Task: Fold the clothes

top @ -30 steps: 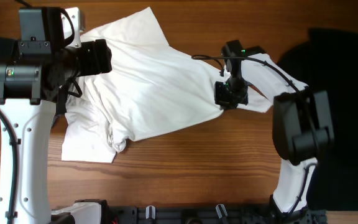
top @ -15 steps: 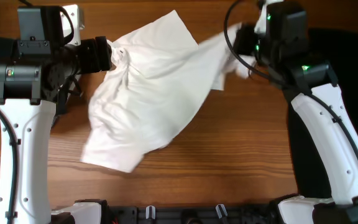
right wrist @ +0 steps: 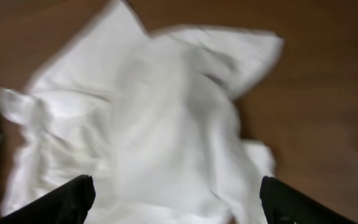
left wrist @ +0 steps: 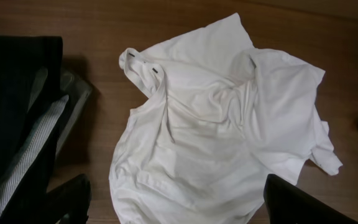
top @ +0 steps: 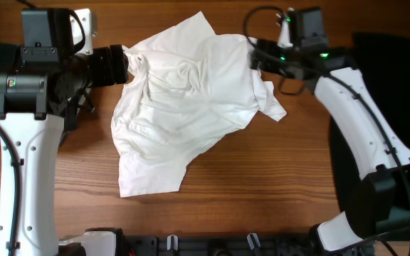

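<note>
Since a second ago, white T-shirt (top: 191, 99) swung up-desk (top: 262, 178) and left right gripper (right wrist: 178, 202): fingers now spread wide, empty, shirt crumpled just ahead. Left gripper (left wrist: 182, 202) wide apart, holding nothing; shirt collar just ahead, dark garments (left wrist: 17, 112) beside it.

Found no readable text, brand, number or sign in any of the three views. Noted one small dark label (left wrist: 157, 71) at the neckline of the white T-shirt (left wrist: 216, 143), seen from the left wrist; too small to make out any print. Searched arm housings and worktop (top: 262, 185) as well; nothing legible.
</note>
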### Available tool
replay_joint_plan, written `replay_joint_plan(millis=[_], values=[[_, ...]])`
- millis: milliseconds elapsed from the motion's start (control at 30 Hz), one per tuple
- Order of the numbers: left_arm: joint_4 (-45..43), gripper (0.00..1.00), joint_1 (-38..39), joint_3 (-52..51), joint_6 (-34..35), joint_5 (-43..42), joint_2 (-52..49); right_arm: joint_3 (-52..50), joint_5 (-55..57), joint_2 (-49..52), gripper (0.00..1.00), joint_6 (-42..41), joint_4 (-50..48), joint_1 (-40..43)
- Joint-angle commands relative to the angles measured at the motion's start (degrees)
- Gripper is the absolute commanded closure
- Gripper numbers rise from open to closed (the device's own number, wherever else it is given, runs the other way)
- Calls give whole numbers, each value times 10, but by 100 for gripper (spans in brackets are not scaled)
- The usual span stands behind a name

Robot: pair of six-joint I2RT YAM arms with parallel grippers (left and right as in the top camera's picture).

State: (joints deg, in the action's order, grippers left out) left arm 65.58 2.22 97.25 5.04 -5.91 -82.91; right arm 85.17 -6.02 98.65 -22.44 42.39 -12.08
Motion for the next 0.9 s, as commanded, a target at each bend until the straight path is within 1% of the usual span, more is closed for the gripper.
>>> replay_joint_plan(millis=[0,67,100,133,200,267,300,333,367,400,433,567,633,667,700,733,867], values=[[0,12,3,4,-3,-7,7,-8,79,-5,16,-3,108,48],[0,11,3,4,-3,-7,7,-23,70,-2,30,-7,153,68],[0,11,3,4,-3,-7,7,-37,53,1,33,-6,164,76],[0,11,3,4,-3,-7,7,-53,34,2,39,-2,166,82],[0,11,3,4,-3,-7,7,-91,-6,4,45,2,152,86],[-1,10,3,4,-3,-7,7,-130,-42,4,58,27,118,83],[-2,10,3,4,-3,-7,7,-161,-49,4,60,28,88,80],[-2,10,3,4,-3,-7,7,-174,-48,4,59,28,71,79],[-2,9,3,4,-3,-7,7,-190,-47,5,54,28,45,79],[-2,9,3,4,-3,-7,7,-205,-43,5,42,28,15,79],[-2,9,3,4,-3,-7,7,-221,-36,5,24,28,-15,79],[-2,9,3,4,-3,-7,7,-269,21,5,24,30,-107,79],[-2,9,3,4,-3,-7,7,-283,15,6,25,45,-132,78],[-2,9,3,4,-3,-7,7,-290,2,6,28,59,-145,78],[-2,9,3,4,-3,-7,7,-297,-13,6,36,73,-155,78],[-2,9,3,4,-3,-7,7,-303,-22,6,39,84,-164,78],[-2,9,3,4,-3,-7,7,-326,-24,6,42,85,-170,78]])
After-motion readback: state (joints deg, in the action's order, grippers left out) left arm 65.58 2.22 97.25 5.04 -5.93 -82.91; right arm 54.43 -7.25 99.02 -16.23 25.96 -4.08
